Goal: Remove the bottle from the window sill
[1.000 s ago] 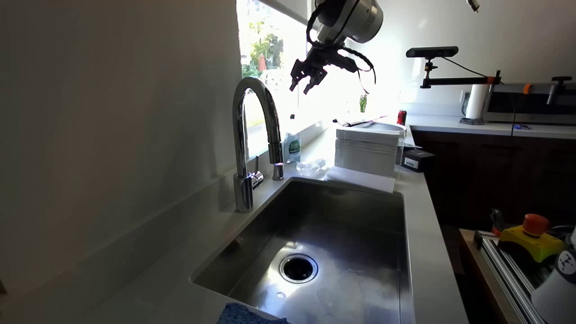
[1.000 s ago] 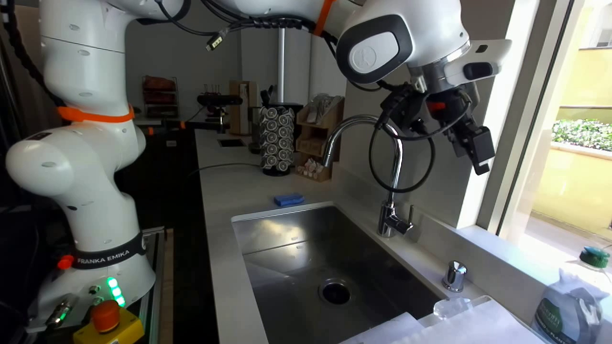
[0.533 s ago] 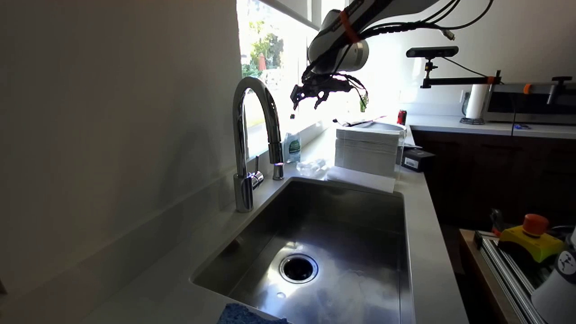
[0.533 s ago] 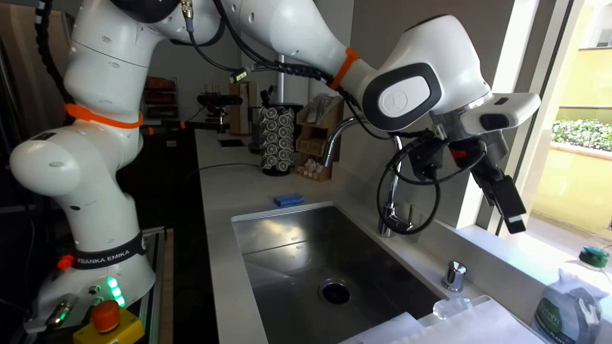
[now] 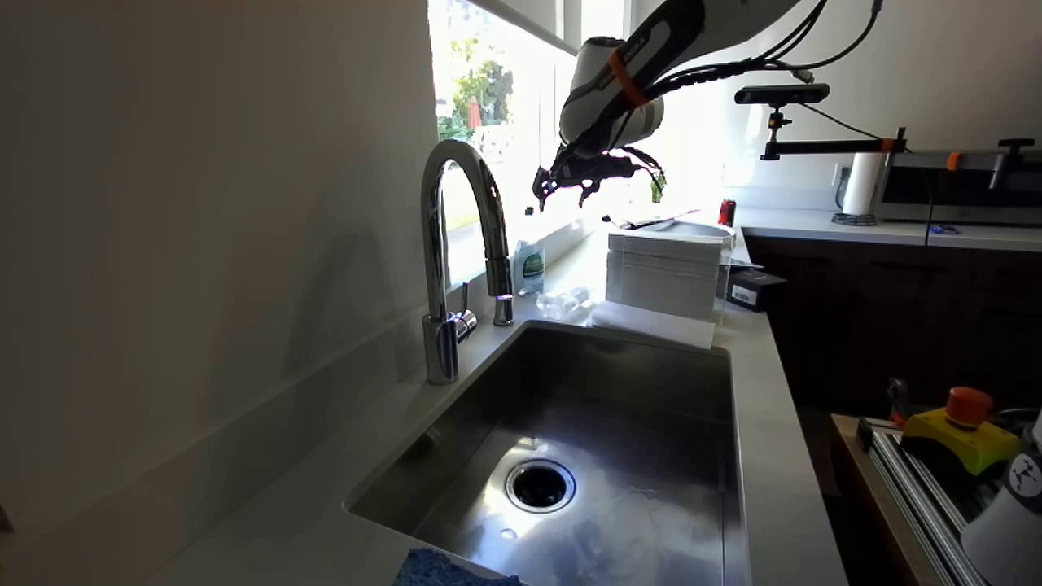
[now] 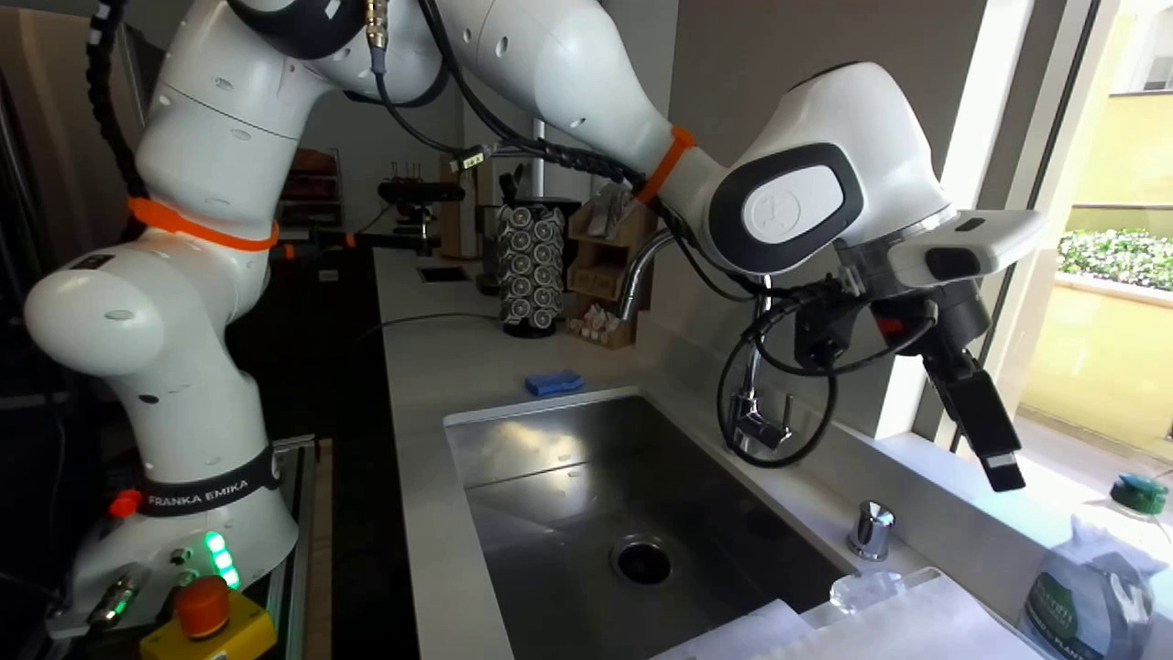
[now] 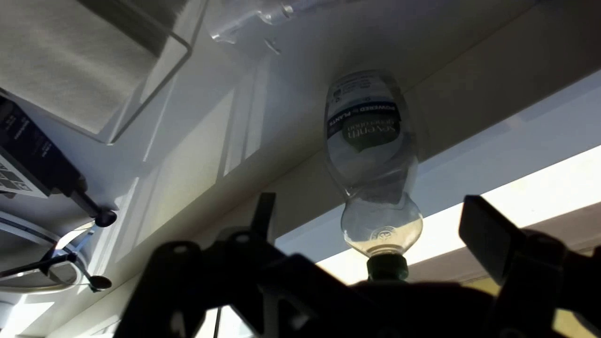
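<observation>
The clear bottle with a green cap stands upright on the countertop, against the low wall below the window sill. It shows in both exterior views (image 5: 531, 270) (image 6: 1081, 591) and in the wrist view (image 7: 368, 155). The window sill (image 6: 962, 478) runs behind its upper part and also shows in the wrist view (image 7: 516, 145). My gripper (image 5: 562, 203) is above the bottle and apart from it, also seen in an exterior view (image 6: 1003, 475). In the wrist view my gripper (image 7: 369, 204) is open and empty, with the bottle's neck showing between its fingers.
A tall chrome faucet (image 5: 444, 244) stands beside the steel sink (image 5: 635, 505). A white stack (image 5: 663, 273), crumpled clear plastic (image 5: 564, 303) and a chrome cap (image 6: 871, 530) are near the bottle. White sheets (image 6: 916, 628) lie at the sink's edge. A blue sponge (image 6: 553, 382) lies beyond the sink.
The arm has lowered and reached further out. My gripper has come down from high by the window frame to nearer the bottle, slowing lately. The bottle has not moved.
</observation>
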Robot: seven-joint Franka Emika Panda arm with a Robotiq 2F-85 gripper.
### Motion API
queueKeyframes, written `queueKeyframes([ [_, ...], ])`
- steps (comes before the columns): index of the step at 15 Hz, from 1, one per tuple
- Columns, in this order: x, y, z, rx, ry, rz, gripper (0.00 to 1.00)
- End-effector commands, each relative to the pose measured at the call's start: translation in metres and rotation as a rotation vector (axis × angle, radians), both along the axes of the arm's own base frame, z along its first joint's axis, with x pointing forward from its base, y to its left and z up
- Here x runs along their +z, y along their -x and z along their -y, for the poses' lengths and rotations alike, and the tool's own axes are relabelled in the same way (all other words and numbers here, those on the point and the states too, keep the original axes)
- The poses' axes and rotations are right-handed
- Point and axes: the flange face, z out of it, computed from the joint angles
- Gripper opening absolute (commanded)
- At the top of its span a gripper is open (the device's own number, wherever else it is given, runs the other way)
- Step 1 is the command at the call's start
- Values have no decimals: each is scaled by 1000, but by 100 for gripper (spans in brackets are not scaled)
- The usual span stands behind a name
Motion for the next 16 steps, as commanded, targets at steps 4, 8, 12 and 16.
queueKeyframes([
  [4, -42, -11, 5, -215, -102, -129, 100],
  [8, -44, -11, 1, -204, -128, -149, 100],
  [12, -44, -15, 0, -212, -142, -146, 100],
  [16, -48, -16, 3, -234, -167, -147, 100],
])
